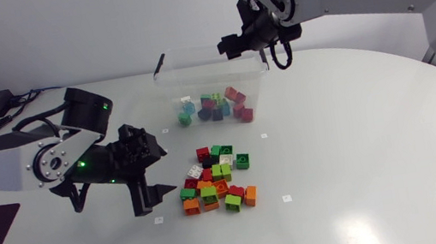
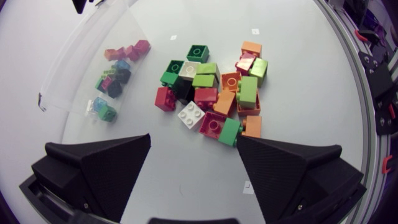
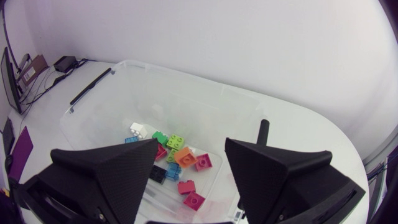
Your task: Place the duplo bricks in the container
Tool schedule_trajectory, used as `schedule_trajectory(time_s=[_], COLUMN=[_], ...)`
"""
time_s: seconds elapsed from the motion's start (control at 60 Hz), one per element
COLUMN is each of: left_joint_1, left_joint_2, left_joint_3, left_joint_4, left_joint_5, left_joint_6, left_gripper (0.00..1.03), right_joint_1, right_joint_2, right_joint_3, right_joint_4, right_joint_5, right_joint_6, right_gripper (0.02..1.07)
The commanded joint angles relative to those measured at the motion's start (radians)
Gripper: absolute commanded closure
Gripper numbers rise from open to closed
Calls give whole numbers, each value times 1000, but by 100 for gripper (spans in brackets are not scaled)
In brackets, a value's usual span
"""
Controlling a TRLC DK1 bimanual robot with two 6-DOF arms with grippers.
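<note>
- The left hand (image 1: pixel 155 176) hung low over the white tabletop (image 1: pixel 362 161), just beside the loose pile of duplo bricks (image 1: pixel 218 182), on the side towards its own arm.
- In the left wrist view its two fingers stood wide apart with nothing between them. The left hand (image 2: pixel 194 140) was open, and the pile (image 2: pixel 214 93) lay just ahead of its fingertips.
- The pile mixed red, orange, light green, dark green, pink and black bricks. A white brick (image 2: pixel 190 114) sat at its near edge.
- The clear container (image 1: pixel 257 90) stood further back on the tabletop, well apart from the pile.
- A smaller cluster of bricks in the container (image 1: pixel 216 107) lay on its floor. It probably numbered about a dozen, though the clear wall blurred them.
- The right hand (image 1: pixel 243 47) hovered above the container's right side.
- From its own wrist view the right hand (image 3: pixel 191 143) was spread open and held nothing. The container (image 3: pixel 124 62) lay beneath it, and an orange brick (image 3: pixel 185 155) was among those inside.
</note>
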Motion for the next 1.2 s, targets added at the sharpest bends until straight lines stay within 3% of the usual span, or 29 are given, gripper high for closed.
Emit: schedule_trajectory(time_s=[0.0,0.533,0.75,0.917,0.967,1.183], left_joint_1=[2,-54,-79,-99,-102,-108], left_joint_2=[55,224,250,258,258,262], left_joint_3=[-20,-7,10,9,9,-8], left_joint_4=[-3,43,58,58,58,57], left_joint_5=[6,6,6,6,7,9], left_joint_6=[65,140,148,147,147,145], left_gripper=[8,19,44,49,62,70], right_joint_1=[-4,-3,4,68,102,163], right_joint_2=[-107,-503,-567,-618,-644,-672], right_joint_3=[-72,-569,-718,-824,-868,-980], right_joint_4=[-2,41,56,52,39,26], right_joint_5=[2,-85,-102,-118,-139,-154], right_joint_6=[20,-3,-13,-44,-87,-227], right_gripper=[10,10,10,10,10,10])
